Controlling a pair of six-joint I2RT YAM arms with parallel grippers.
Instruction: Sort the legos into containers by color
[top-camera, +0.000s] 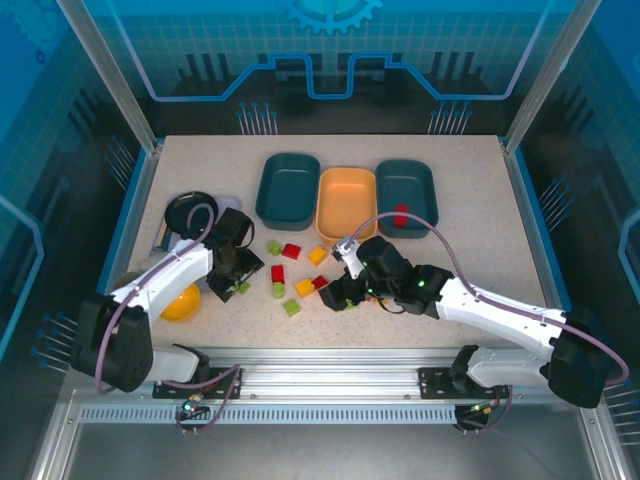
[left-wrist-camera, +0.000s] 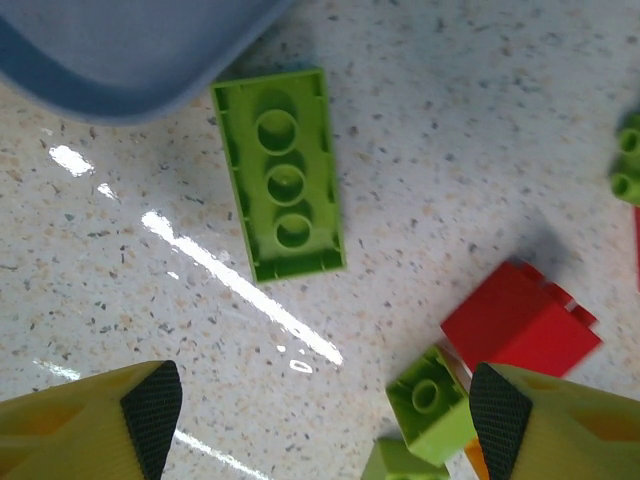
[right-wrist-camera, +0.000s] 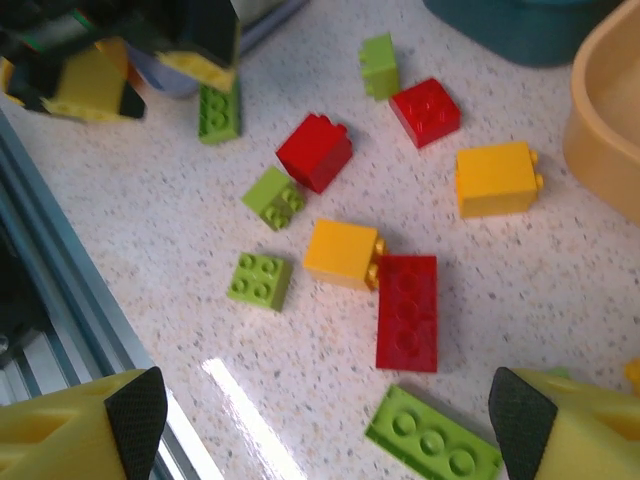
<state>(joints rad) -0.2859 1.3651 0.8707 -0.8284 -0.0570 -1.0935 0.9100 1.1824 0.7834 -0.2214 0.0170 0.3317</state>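
Right pincer (right-wrist-camera: 328, 420), jaws spread wide and holding nothing, hangs low over a scatter of legos (right-wrist-camera: 273, 197); left pincer (left-wrist-camera: 325, 420), likewise wide apart and empty, hangs over green ones further left. Both work above a pale speckled tabletop (top-camera: 490, 240). Along its far side three shallow trays sit in a row: the left teal tray (top-camera: 288, 190), bare inside, the orange tray (top-camera: 347, 203), also bare, and the right teal tray (top-camera: 406, 185), holding one red brick (top-camera: 401, 215). All other legos lie loose on the tabletop in front of the trays. Below the right pincer are a long green brick (right-wrist-camera: 433, 435), a long red brick (right-wrist-camera: 407, 310) and a yellow brick (right-wrist-camera: 343, 253) touching it; below the left pincer an upturned green brick (left-wrist-camera: 280, 175) shows its hollow underside, and a small green brick (left-wrist-camera: 430, 400) sits just beside one finger (left-wrist-camera: 500, 410). Judged from this, sorting has barely begun and each pincer is between picks, lining up on its next piece. The next move calls for lowering the jaws squarely astride one brick without nudging its neighbours, closing, then carrying it to the tray for its colour; red most likely joins the right teal tray. No brand, label or lettering is readable anywhere.
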